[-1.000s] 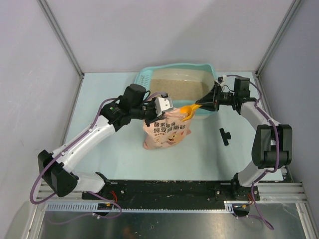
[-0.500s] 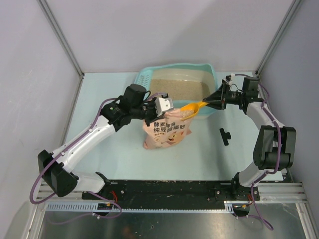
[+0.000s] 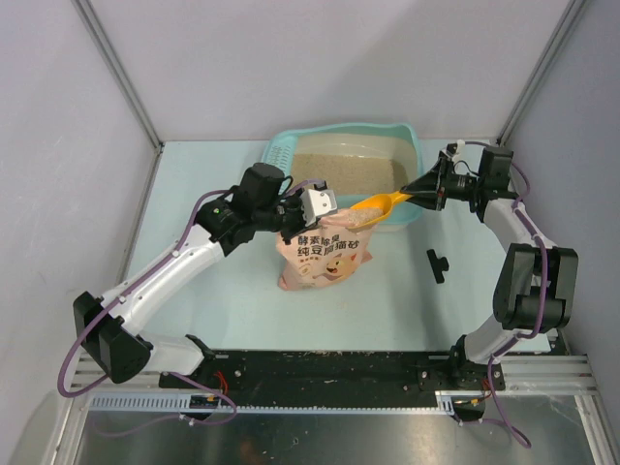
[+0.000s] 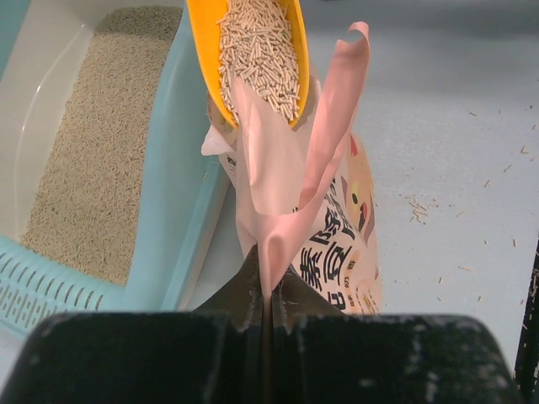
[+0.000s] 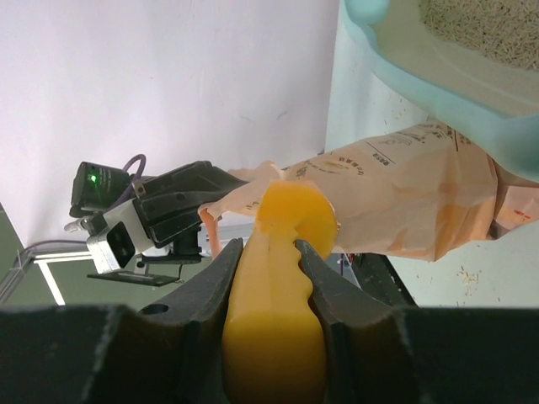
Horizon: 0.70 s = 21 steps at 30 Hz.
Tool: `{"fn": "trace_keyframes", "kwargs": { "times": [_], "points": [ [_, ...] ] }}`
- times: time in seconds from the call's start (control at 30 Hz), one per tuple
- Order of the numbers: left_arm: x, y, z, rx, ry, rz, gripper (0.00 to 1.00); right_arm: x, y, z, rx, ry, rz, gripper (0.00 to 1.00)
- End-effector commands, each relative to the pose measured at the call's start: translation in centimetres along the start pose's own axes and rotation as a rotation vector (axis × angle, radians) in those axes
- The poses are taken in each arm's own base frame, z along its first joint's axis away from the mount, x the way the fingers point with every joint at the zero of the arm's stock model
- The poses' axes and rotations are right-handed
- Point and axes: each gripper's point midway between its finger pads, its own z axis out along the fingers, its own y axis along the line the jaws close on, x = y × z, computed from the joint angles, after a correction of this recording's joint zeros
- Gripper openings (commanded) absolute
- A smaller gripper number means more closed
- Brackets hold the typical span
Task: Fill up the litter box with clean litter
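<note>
The light teal litter box (image 3: 412, 145) stands at the back, with beige litter (image 3: 344, 171) covering its floor; it also shows in the left wrist view (image 4: 181, 185). My left gripper (image 3: 308, 205) is shut on the top edge of the pink bag (image 3: 325, 254), holding it open; the bag (image 4: 337, 244) rises from the fingertips (image 4: 253, 282). My right gripper (image 3: 426, 189) is shut on the handle of the orange scoop (image 3: 373, 206). The scoop (image 4: 257, 50) is full of litter pellets and hangs over the bag mouth beside the box's near wall. The handle (image 5: 274, 320) shows between the right fingers.
A small black part (image 3: 438, 263) lies on the table right of the bag. Loose pellets (image 4: 417, 206) are scattered on the pale table surface. Grey side walls and metal posts enclose the cell.
My right gripper has pulled back to the right and lifted, drawing the loaded scoop up out of the bag mouth. The left arm and the bag have stayed put.
</note>
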Motion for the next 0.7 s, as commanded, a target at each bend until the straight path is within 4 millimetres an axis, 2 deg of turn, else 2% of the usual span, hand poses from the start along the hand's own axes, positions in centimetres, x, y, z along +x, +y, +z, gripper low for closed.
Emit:
{"fn": "trace_keyframes", "kwargs": {
  "times": [0.0, 0.47, 0.67],
  "points": [
    [-7.5, 2.6, -2.9, -0.111, -0.216, 0.127, 0.0, -0.1, 1.8, -0.6, -0.041, 0.007, -0.057, 0.0],
    [-7.2, 3.2, -3.2, -0.148, -0.197, 0.125, 0.0, -3.3, 1.2, -1.0, -0.06, -0.051, -0.056, 0.0],
    [-6.6, 3.5, -3.1, -0.161, -0.18, 0.13, 0.0, -5.7, 1.0, -0.8, -0.064, -0.082, -0.069, 0.0]
  ]
}}
